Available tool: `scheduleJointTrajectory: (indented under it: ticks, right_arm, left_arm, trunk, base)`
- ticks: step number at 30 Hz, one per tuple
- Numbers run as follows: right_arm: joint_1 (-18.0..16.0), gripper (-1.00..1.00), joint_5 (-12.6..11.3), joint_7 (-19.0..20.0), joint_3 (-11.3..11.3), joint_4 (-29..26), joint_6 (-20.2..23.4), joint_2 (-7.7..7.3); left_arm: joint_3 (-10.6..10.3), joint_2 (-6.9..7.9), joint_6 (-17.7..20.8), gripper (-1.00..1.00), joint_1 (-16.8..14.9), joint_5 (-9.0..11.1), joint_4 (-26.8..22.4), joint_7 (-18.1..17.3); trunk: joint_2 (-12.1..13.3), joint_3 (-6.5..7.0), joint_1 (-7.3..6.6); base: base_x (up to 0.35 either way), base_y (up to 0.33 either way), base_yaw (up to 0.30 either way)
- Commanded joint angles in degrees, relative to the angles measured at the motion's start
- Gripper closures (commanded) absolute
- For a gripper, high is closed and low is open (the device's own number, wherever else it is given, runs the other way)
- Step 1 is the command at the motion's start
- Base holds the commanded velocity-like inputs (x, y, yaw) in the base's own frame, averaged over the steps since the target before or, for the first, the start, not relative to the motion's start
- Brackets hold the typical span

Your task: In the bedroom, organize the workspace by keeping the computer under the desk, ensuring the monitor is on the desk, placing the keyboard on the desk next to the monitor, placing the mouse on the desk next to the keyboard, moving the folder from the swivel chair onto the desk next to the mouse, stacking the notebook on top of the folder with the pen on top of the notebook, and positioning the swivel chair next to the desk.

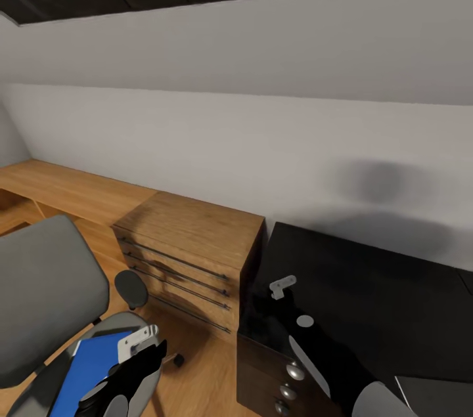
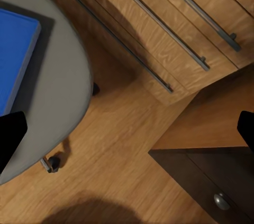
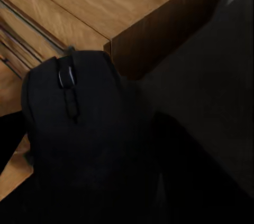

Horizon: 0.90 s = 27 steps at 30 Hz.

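Nearest, the left gripper (image 1: 135,364) hangs over the grey padded swivel chair (image 1: 46,285), fingers spread wide with nothing between them, above the flat bright blue folder (image 1: 89,364) lying on the seat. Bare wood floor (image 2: 121,145) runs between chair and drawers. The right gripper (image 1: 279,295) reaches over the black-topped desk (image 1: 368,292) near its left edge, closed around the small black rounded mouse (image 3: 84,123). Beyond, the light wooden dresser (image 1: 197,233) stands just short of that edge.

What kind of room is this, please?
Probably a home office or bedroom work corner: a grey swivel chair, a black-topped desk with drawers, and a wooden dresser against a plain wall.
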Motion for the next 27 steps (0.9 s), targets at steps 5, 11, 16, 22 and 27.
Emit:
scheduleJointTrajectory:
  ticks: [5, 11, 16, 22, 27]
  right_arm:
    - [0.6, 1.0, -1.0, -9.1, 0.2, -7.3, 0.8, -0.22]
    - [3.6, 1.0, -2.5, -14.3, -0.4, -15.9, 3.3, -0.48]
    - [4.6, 1.0, -20.8, -29.8, -9.9, -19.8, 4.2, -0.69]
    - [5.4, 1.0, -25.9, -33.9, -11.3, -24.6, 4.0, -3.11]
    - [6.3, 1.0, -26.5, -34.6, -11.5, -28.2, 3.7, -3.84]
  left_arm:
    - [-0.1, 0.05, 0.0, -1.0, 0.0, 0.6, -0.1, 0.6]
    - [-0.1, 0.05, 0.0, -1.0, 0.0, 0.6, -0.1, 0.6]
    - [-0.1, 0.05, 0.0, -1.0, 0.0, 0.6, -0.1, 0.6]
    - [-0.1, 0.05, 0.1, -1.0, 0.0, 0.7, -0.1, 0.6]
    - [-0.1, 0.05, 0.2, -1.0, 0.0, 0.7, -0.1, 0.5]
  trunk:
    - [2.0, 0.84, -1.09]
    - [4.4, 1.92, -2.41]
    - [6.4, 2.82, -3.51]
    - [8.8, 3.89, -4.83]
    - [10.8, 4.79, -5.92]
  base:
    - [-0.104, 0.0, 0.0]
    - [-0.293, 0.0, 0.0]
    - [-0.332, 0.0, 0.0]
    - [-0.32, 0.0, 0.0]
    - [-0.083, 0.0, 0.0]
